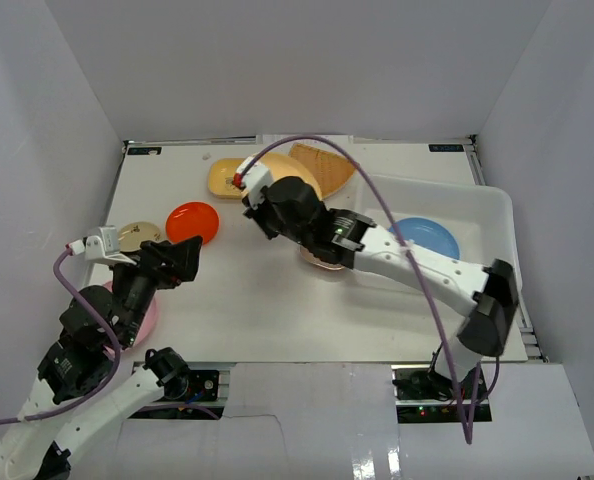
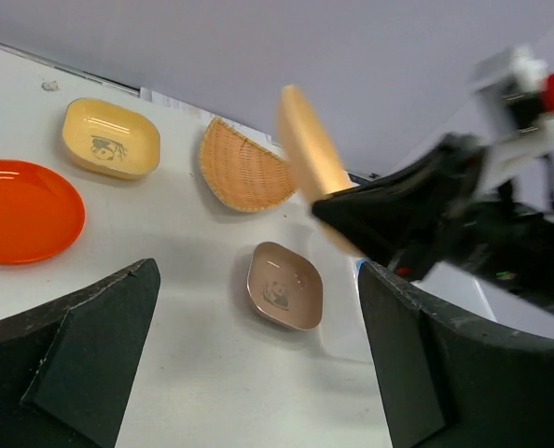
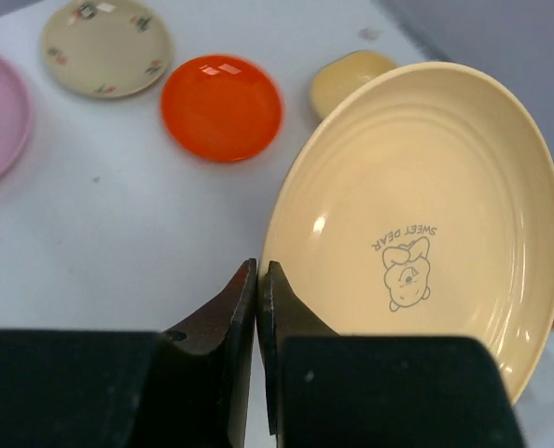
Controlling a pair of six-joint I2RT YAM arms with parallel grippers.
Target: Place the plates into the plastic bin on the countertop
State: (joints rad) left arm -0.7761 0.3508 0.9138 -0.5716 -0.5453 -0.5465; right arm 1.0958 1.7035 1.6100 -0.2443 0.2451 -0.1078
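White countertop (image 1: 262, 305) (white walls (image 1: 277, 60) around)

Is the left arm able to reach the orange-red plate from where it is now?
Probably yes: the left pincer is open and empty, close to the orange-red plate, only bare countertop between. The right pincer, gripping a pale yellow plate, is off to the side.

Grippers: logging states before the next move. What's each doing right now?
Left gripper: open, holding nothing.
Right gripper: shut on the round yellow plate.
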